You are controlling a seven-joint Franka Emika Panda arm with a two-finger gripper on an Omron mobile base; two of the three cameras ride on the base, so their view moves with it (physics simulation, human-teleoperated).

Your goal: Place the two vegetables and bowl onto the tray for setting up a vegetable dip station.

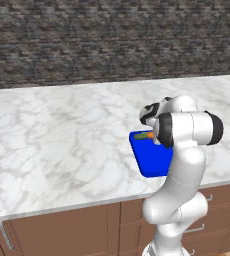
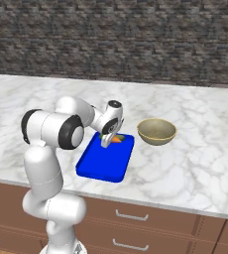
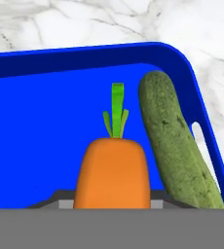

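The blue tray (image 2: 102, 167) lies near the counter's front edge, and my gripper (image 2: 107, 144) hangs over its far end. In the hand view the orange carrot (image 3: 113, 172) with its green top sits between my fingertips (image 3: 49, 199), gripper (image 3: 109, 200) shut on it, just above the tray floor (image 3: 41, 126). Right of it the dark green cucumber (image 3: 175, 141) lies on the tray along the rim by the handle slot. The carrot (image 2: 117, 140) shows as an orange spot under my hand, and again in the left base view (image 1: 147, 135). The tan bowl (image 2: 156, 131) stands on the counter, right of the tray and apart from it.
The white marble counter (image 1: 57, 140) stretches wide to the left of the tray (image 1: 149, 162). A dark stone wall (image 2: 116, 39) backs it. Wooden drawers (image 2: 136, 233) run below the front edge. My own arm (image 1: 187, 130) covers part of the tray in the left base view.
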